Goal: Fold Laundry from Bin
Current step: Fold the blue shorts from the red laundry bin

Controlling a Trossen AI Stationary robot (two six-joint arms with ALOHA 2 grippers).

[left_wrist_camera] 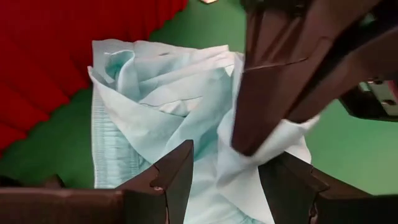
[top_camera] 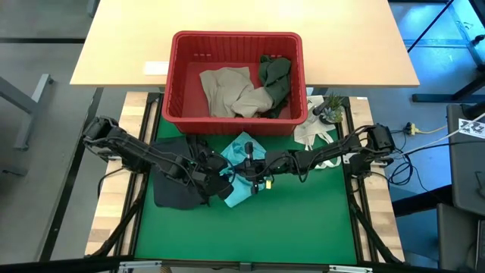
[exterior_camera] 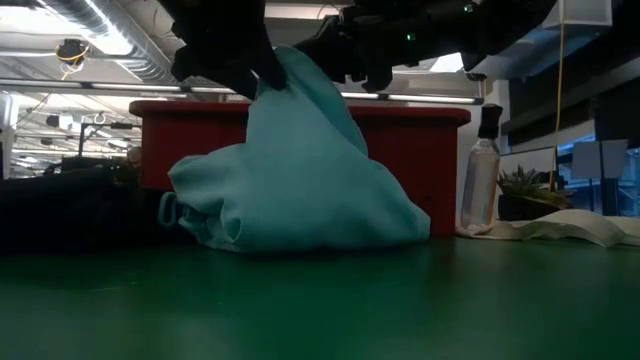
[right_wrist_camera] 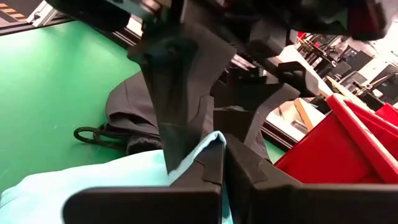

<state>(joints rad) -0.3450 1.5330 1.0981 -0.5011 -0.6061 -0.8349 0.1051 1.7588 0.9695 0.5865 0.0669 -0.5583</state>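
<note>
We see the right gripper point(top_camera: 244, 161) pinched tight on a fold of the light teal garment point(top_camera: 239, 178), its fingers point(right_wrist_camera: 214, 163) pressed together with the cloth's edge caught between them. The left gripper point(top_camera: 214, 171) meets it from the other side with its fingers point(left_wrist_camera: 177, 174) spread apart around the same bunched cloth. In the low view the teal garment hangs from the right gripper as a peaked heap resting on the green mat point(top_camera: 303, 220). A black garment point(top_camera: 176, 186) lies just beside it, under the left arm. Behind them stands the red bin point(top_camera: 236, 39), holding the beige-tan garment point(top_camera: 227, 91) and the dark olive garment point(top_camera: 274, 80).
</note>
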